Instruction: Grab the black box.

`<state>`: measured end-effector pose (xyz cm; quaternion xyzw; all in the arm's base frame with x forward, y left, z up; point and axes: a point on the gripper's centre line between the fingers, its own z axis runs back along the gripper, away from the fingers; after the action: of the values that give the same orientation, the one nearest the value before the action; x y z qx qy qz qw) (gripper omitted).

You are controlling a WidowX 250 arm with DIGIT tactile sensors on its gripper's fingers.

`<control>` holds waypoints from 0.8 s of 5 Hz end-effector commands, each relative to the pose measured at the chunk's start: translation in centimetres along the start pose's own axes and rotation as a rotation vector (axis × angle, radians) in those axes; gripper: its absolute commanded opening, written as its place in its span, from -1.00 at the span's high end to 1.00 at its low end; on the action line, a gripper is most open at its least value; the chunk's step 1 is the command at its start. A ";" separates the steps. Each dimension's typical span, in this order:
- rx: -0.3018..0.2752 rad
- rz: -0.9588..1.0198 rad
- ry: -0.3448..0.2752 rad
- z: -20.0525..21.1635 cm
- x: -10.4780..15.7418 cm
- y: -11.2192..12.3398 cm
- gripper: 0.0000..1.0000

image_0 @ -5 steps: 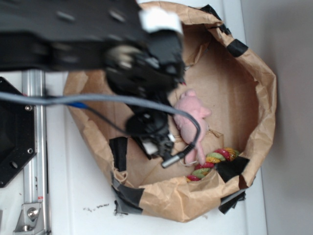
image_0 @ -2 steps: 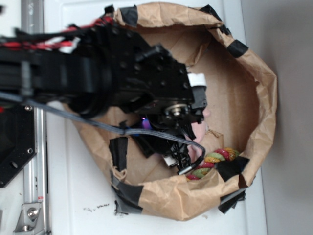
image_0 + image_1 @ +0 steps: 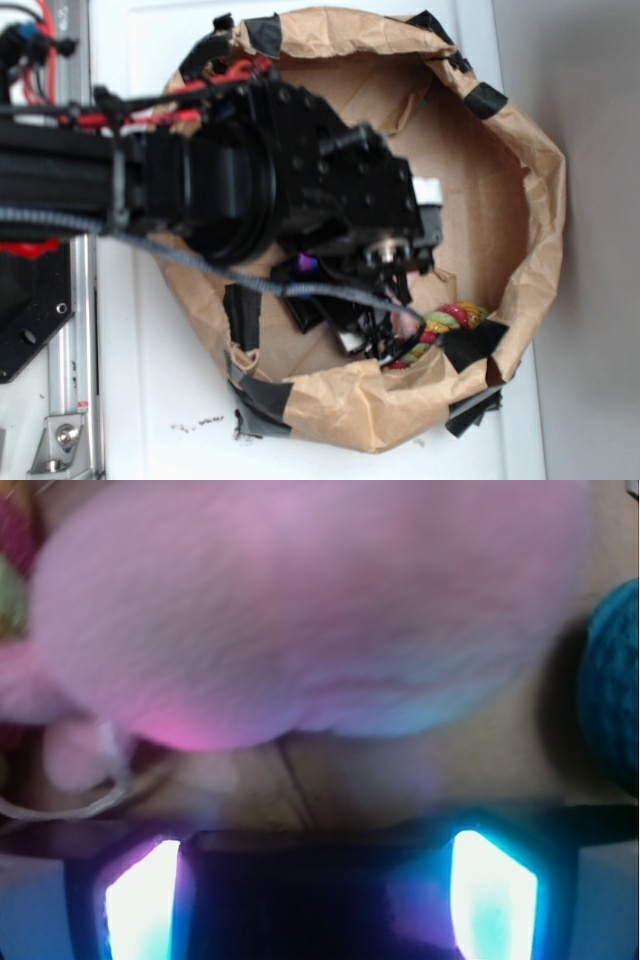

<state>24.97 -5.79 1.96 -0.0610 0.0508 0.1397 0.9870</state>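
In the wrist view the black box (image 3: 310,900) fills the bottom centre, a dark flat block lying on brown paper between my two glowing fingertips (image 3: 140,900). My gripper (image 3: 320,900) is open and straddles the box; the left fingertip is close to its side and a small blurred gap shows at the right one. In the exterior view my gripper (image 3: 372,335) is low inside the paper nest, and the arm hides the box there.
A pink plush toy (image 3: 300,610) lies just beyond the box, with a blue ball (image 3: 612,670) to the right. A coloured rope toy (image 3: 448,322) rests by the taped brown paper wall (image 3: 540,200). A black hexagonal plate (image 3: 30,310) and a metal rail (image 3: 75,380) stand at the left.
The arm has swung right and down into the paper nest, covering the pink plush in the exterior view. The gripper now sits lower, near the rope toy.
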 end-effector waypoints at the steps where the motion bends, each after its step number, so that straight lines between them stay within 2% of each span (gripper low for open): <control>1: 0.339 -0.324 -0.257 7.9 -0.4 3.6 1.00; 2: 0.271 -0.260 -0.422 13.2 0.1 6.6 1.00; 3: 0.231 -0.265 -0.442 17.2 0.2 7.0 1.00; 4: 0.197 -0.282 -0.412 17.8 0.3 6.1 1.00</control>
<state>25.17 0.96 18.00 0.0559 -0.1205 -0.0022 0.9911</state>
